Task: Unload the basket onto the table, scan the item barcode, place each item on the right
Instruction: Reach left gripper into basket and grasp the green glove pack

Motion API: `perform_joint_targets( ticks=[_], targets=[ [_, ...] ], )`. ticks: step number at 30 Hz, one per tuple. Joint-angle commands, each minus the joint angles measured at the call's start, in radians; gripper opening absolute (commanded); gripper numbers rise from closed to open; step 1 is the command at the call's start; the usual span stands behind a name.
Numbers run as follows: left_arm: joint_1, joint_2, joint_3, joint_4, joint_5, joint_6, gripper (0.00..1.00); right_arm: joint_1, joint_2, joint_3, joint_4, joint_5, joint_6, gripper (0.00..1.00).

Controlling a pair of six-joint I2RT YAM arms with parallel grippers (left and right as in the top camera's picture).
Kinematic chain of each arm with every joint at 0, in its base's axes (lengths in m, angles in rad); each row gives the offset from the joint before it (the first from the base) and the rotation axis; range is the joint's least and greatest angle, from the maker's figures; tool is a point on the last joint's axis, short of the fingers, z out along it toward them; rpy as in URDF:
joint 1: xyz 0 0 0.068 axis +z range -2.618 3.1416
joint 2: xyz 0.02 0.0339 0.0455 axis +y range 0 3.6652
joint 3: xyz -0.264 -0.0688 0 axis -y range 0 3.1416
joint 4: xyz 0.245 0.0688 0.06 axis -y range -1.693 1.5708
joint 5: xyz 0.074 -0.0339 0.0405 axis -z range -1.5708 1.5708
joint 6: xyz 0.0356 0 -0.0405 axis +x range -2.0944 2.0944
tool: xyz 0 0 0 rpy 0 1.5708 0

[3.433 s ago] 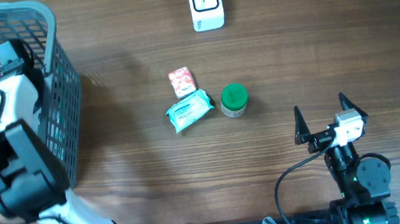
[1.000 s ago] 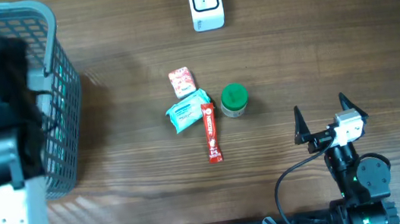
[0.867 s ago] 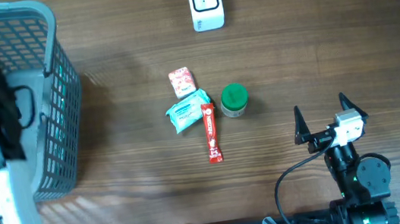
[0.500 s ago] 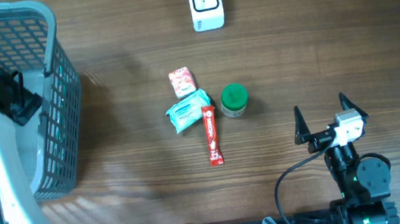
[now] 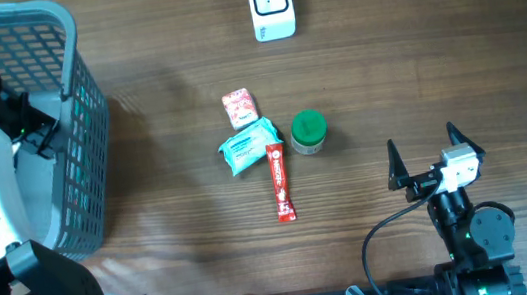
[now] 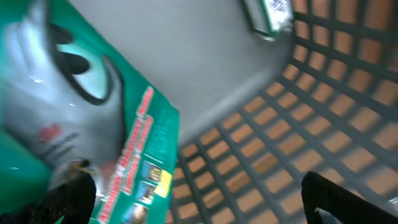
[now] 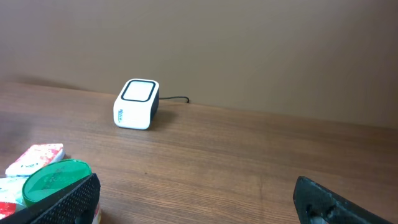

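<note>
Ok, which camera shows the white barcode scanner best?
The right wrist view. The scanner stands unobstructed there, with its dark-framed top, one side and its cable all visible. The overhead view shows it smaller, top face only, from straight above. The left wrist view looks into the basket and does not show it.

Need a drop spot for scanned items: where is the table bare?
The table is bare right of the scanner, down to the right gripper, and between the basket and teal pack. Crowded: teal pack, small carton, red stick and green-lidded jar huddle at centre.
</note>
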Motion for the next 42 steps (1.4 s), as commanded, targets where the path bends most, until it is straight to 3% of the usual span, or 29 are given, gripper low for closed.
perform_joint_targets(
  ticks=[1,3,7,12,13,16,23,24,27,34,37,42],
  targets=[
    [0.027,0.005,0.003,0.058,0.018,0.189,0.95,-0.003,-0.003,-0.001,0.003,0.003,-0.005,1.0],
    [0.037,0.005,0.003,0.103,0.018,0.316,0.85,-0.003,-0.003,-0.001,0.003,0.003,-0.005,1.0],
    [0.044,0.008,0.003,0.116,-0.035,0.472,0.82,-0.003,-0.003,-0.001,0.003,0.003,-0.005,1.0],
    [0.044,0.017,0.003,0.08,-0.041,0.534,0.92,-0.003,-0.003,-0.001,0.003,0.003,-0.005,0.99],
    [0.044,0.017,0.003,0.074,-0.041,0.557,1.0,-0.003,-0.003,-0.001,0.003,0.003,-0.005,1.0],
    [0.044,0.018,0.003,0.052,-0.061,0.618,1.0,-0.003,-0.003,-0.001,0.003,0.003,-0.005,1.0],
    [0.044,0.064,0.003,-0.066,-0.275,0.658,1.0,-0.003,-0.003,-0.001,0.003,0.003,-0.005,1.0],
    [0.044,0.068,0.003,-0.065,-0.275,0.728,1.0,-0.003,-0.003,-0.001,0.003,0.003,-0.005,1.0],
    [0.043,0.079,0.003,0.024,-0.274,1.143,1.0,-0.003,-0.003,-0.001,0.003,0.003,-0.005,1.0],
    [0.052,0.08,0.003,0.2,-0.295,1.735,1.0,-0.003,-0.003,-0.001,0.003,0.003,-0.005,1.0],
    [0.048,0.08,0.003,0.162,-0.235,1.888,1.0,-0.003,-0.003,-0.001,0.003,0.003,-0.005,1.0],
    [0.048,0.083,-0.049,0.135,-0.1,2.025,0.99,-0.003,-0.003,-0.001,0.003,0.003,-0.005,1.0]
  ],
)
